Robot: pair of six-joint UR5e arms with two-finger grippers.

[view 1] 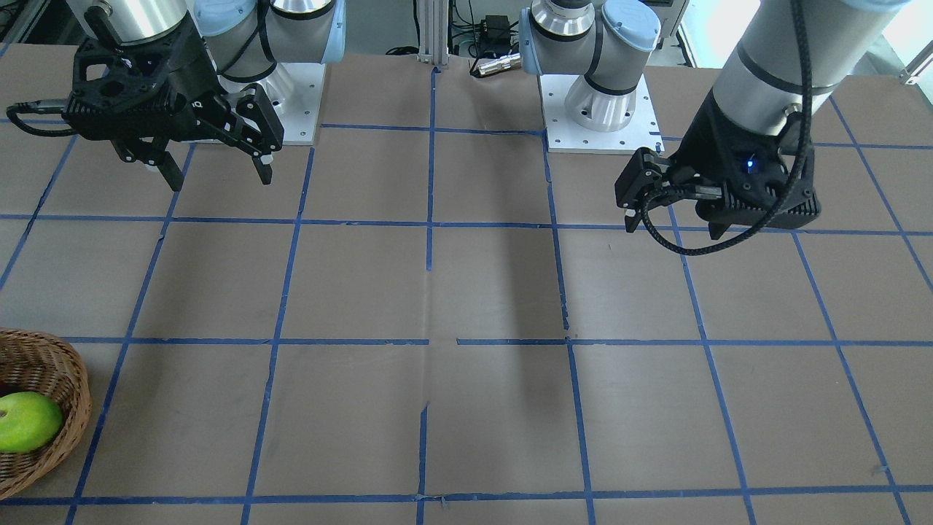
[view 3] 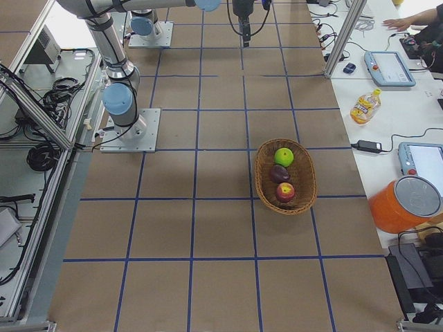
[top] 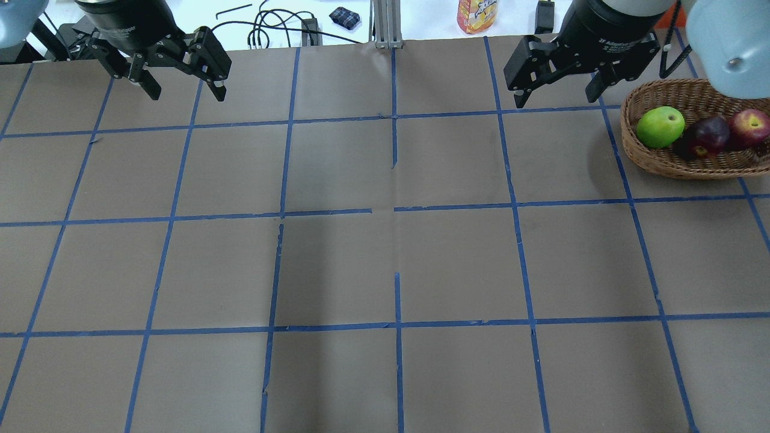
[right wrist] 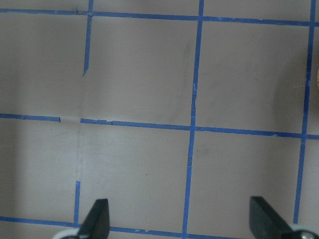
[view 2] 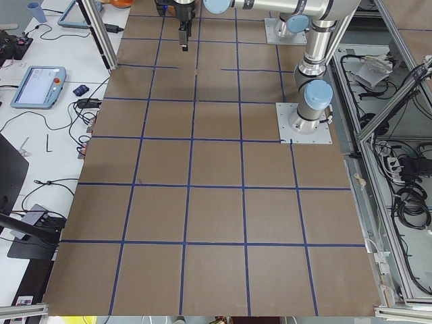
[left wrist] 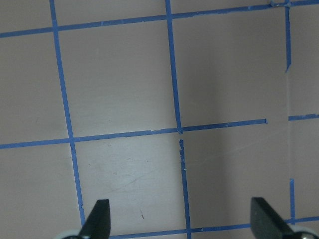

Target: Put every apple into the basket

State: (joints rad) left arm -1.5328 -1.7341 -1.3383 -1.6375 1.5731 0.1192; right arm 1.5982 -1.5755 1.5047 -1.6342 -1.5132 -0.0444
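Observation:
The wicker basket [top: 686, 162] stands at the table's far right. In it lie the yellow-green apple [top: 660, 126], the maroon apple [top: 711, 132] and the red apple [top: 751, 125]. The exterior right view shows the basket [view 3: 303, 181] with all three apples too. In the front-facing view only the basket's edge [view 1: 69, 394] and the green apple [view 1: 28, 421] show. My right gripper [top: 556, 96] is open and empty, raised to the left of the basket. My left gripper [top: 188, 95] is open and empty, raised at the far left. Both wrist views show only bare table between open fingers [left wrist: 101, 219] [right wrist: 99, 218].
Blue tape lines [top: 394, 207] mark a grid on the brown table. An orange bottle [top: 477, 15] and cables [top: 271, 27] lie on the white bench beyond the far edge. The arm bases [view 1: 601, 109] stand at the robot's side.

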